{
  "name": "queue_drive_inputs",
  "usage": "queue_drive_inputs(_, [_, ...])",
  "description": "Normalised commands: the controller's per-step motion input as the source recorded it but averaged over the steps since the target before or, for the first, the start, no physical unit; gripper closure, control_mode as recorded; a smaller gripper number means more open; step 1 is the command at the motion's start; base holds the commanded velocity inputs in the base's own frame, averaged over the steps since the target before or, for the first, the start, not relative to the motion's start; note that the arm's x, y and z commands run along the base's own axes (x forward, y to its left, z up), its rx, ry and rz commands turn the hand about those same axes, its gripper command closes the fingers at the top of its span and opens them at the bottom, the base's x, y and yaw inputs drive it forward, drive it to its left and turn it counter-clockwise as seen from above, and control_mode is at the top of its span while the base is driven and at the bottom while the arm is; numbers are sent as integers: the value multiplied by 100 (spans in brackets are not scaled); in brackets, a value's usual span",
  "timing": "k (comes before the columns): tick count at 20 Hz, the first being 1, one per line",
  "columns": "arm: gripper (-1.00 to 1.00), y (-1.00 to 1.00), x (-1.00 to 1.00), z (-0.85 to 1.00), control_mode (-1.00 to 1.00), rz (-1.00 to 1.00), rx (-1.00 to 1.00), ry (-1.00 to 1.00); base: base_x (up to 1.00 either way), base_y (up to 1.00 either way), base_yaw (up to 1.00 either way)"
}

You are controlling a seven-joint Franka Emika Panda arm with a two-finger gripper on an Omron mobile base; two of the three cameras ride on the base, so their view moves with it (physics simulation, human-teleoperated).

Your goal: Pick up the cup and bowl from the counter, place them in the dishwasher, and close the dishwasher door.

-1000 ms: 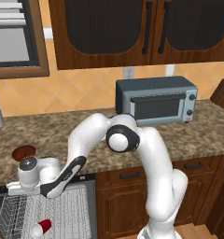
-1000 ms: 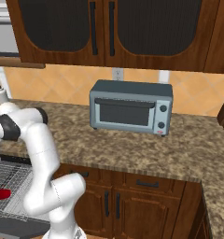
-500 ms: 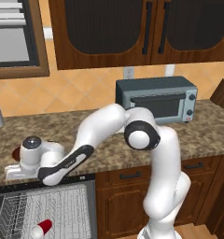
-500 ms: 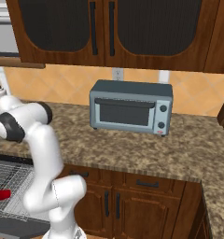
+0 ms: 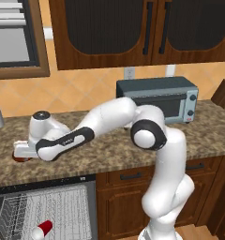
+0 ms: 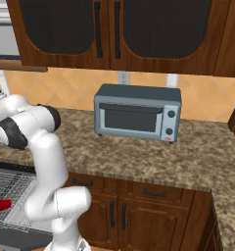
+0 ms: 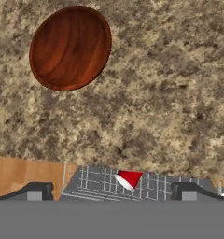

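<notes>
In the hand view we look straight down on the shallow round dark reddish-brown wooden bowl point(image 7: 70, 47), sitting open side up at about eleven o'clock on the speckled brown-and-tan granite counter point(image 7: 165, 93); it reads as a slight oval whose long axis runs from one o'clock to seven o'clock; the two-finger gripper point(image 7: 113, 192) has its jaws spread as wide as they go, one dark tip at seven o'clock and the other at five o'clock, with nothing between them; between those tips, beyond the counter edge, we see the small bright red tapered plastic cup point(image 7: 129, 179) lying on its side on the white wire rack point(image 7: 95, 182) of the grey metal dishwasher point(image 5: 88, 178), its white rim toward eight o'clock; from the left base view the same cup point(image 5: 41, 229) lies at seven o'clock in the open rack, long axis tilted up toward one o'clock, and the bowl point(image 5: 20, 156) peeks out at nine o'clock under the hand; compared with half a second ago, the hand has risen and moved back over the counter toward the wall; the cup has not moved.
</notes>
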Motion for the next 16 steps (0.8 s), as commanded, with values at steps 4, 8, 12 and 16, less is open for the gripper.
queue_drive_inputs(4, [-100,-10,50,0,-100,-7,10,0,0,0,0])
queue_drive_inputs(8, [-100,4,44,0,-100,0,0,0,0,0,0])
queue_drive_inputs(12, [-100,38,66,0,-100,1,-2,-3,0,0,0])
queue_drive_inputs(16, [-100,41,53,0,-100,3,-6,-3,0,0,0])
